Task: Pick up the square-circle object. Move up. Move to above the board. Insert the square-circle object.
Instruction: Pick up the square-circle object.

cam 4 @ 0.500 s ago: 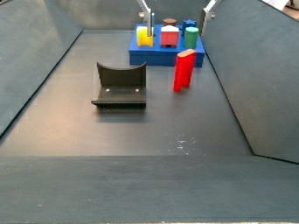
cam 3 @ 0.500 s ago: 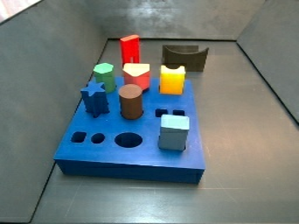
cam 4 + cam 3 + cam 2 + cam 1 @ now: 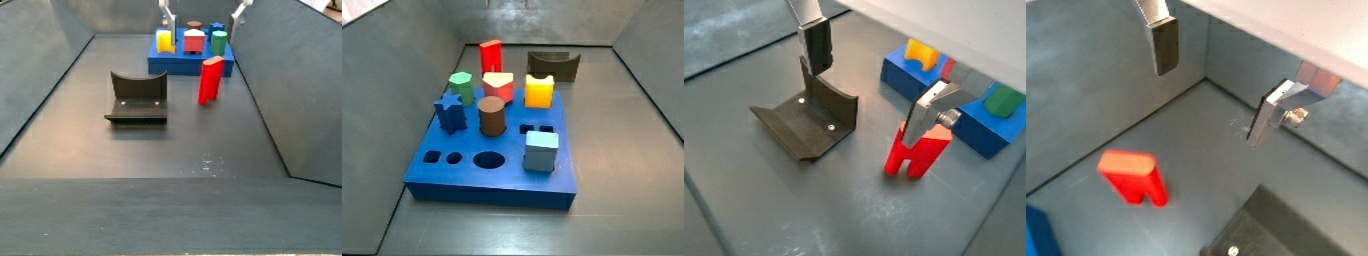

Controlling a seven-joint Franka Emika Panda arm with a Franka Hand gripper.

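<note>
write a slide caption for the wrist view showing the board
Open gripper above the upright red block, between fixture and blue board.

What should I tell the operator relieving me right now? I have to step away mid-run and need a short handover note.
Gripper: open, holding nothing, high above the floor near the board's end; its fingers show at the top edge in a side view.
Square-circle object: upright on the floor, between the board and the fixture, not gripped.
Board: carries the other pegs.
Done: nothing yet.
Left: descend over the object, grasp, lift, move above the board, insert.
</note>
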